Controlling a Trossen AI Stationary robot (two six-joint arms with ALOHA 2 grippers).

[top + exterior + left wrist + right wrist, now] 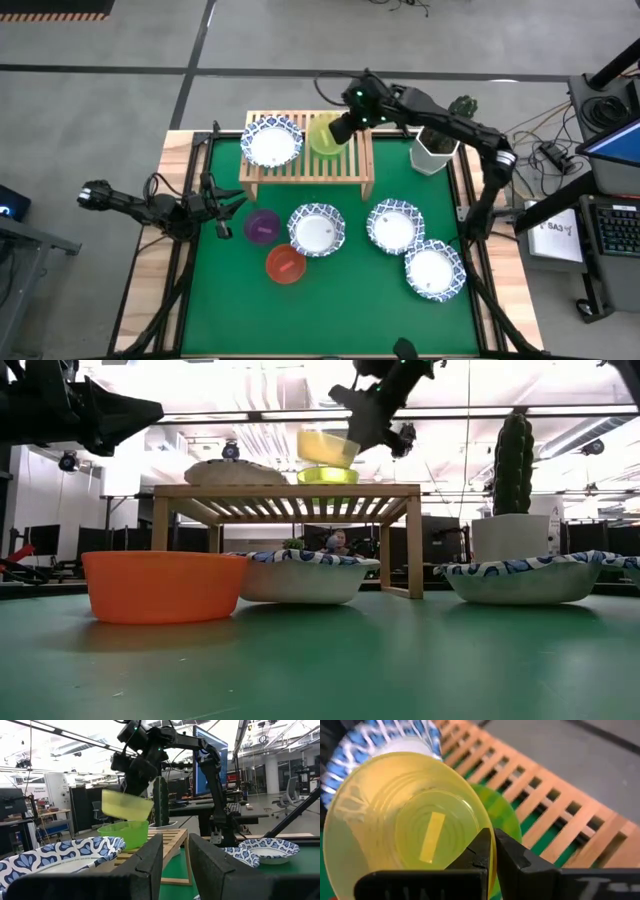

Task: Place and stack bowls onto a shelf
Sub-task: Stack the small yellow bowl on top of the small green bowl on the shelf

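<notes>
My right gripper [340, 132] is over the light-wood shelf [350, 165], shut on the yellow bowl [327, 448]. The yellow bowl hangs just above the green bowl [327, 476], which stands on the shelf's slats. A white blue-rimmed bowl [272, 141] stands on the shelf's left end. My left gripper [226, 216] is nearly shut and empty at the table's left, beside the purple bowl [262, 227]. The red bowl [285, 264] and three more white bowls [317, 229] [394, 225] [434, 270] rest on the green mat. My right gripper pinches the yellow bowl's rim [485, 827] between its two fingers, one finger inside the bowl and one outside. It comes from the table's right, slanting down. The bowl is lifted clear, slightly tilted, its opening up, right above the green bowl [501, 807].
A white pot with a cactus [437, 150] stands at the shelf's right end, under my right arm. The shelf's right half [360, 150] has bare slats. There is open mat near the table's front edge [330, 320].
</notes>
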